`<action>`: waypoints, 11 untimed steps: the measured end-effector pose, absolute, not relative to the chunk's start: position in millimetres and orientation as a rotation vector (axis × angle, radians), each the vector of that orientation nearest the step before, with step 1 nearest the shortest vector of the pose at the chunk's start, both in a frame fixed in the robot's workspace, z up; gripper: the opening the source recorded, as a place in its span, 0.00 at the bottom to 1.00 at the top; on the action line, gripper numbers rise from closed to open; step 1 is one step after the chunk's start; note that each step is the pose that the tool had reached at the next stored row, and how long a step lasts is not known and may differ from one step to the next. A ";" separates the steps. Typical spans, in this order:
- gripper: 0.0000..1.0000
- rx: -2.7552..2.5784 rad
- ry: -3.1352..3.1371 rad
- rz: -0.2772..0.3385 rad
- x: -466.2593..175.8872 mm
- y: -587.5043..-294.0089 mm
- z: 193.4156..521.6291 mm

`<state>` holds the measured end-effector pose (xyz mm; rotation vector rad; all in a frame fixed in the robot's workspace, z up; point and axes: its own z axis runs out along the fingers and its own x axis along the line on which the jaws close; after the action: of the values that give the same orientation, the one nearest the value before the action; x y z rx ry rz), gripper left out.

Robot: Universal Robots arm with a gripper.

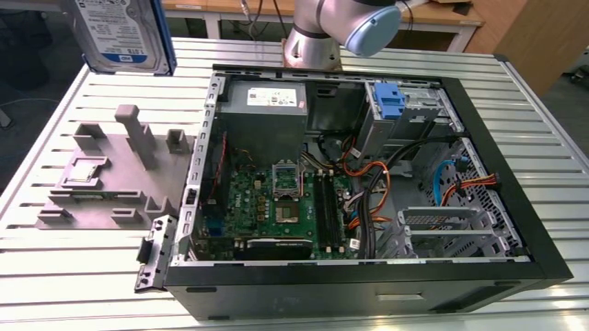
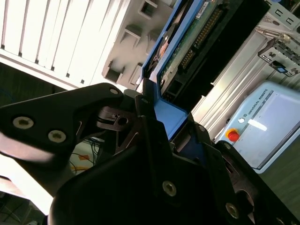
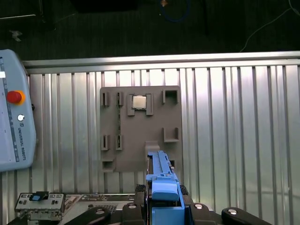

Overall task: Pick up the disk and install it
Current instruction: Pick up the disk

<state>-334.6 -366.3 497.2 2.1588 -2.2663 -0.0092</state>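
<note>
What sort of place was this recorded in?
Probably a robotics lab workbench: an open black desktop computer case lies on a ribbed silver metal table beside a grey plastic parts fixture, while the claw holds the silver blue-framed disk.

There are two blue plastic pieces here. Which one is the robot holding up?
The blue plastic carrier framing the flat silver hard drive, gripped aloft by the end effector. The other, a blue plastic bracket, sits fixed in the grey drive bay.

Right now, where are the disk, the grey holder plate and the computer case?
disk (image 1: 120, 27), exterior view, on its white-and-blue label.
grey holder plate (image 3: 140, 129), first wrist view, on its flat middle.
computer case (image 1: 368, 293), exterior view, on its black near wall.
</note>
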 end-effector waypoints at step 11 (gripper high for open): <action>0.37 2.159 -2.266 -0.009 -315.2 -366.4 497.2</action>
<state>-315.2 -366.4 497.2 2.1587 -2.2663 -0.0092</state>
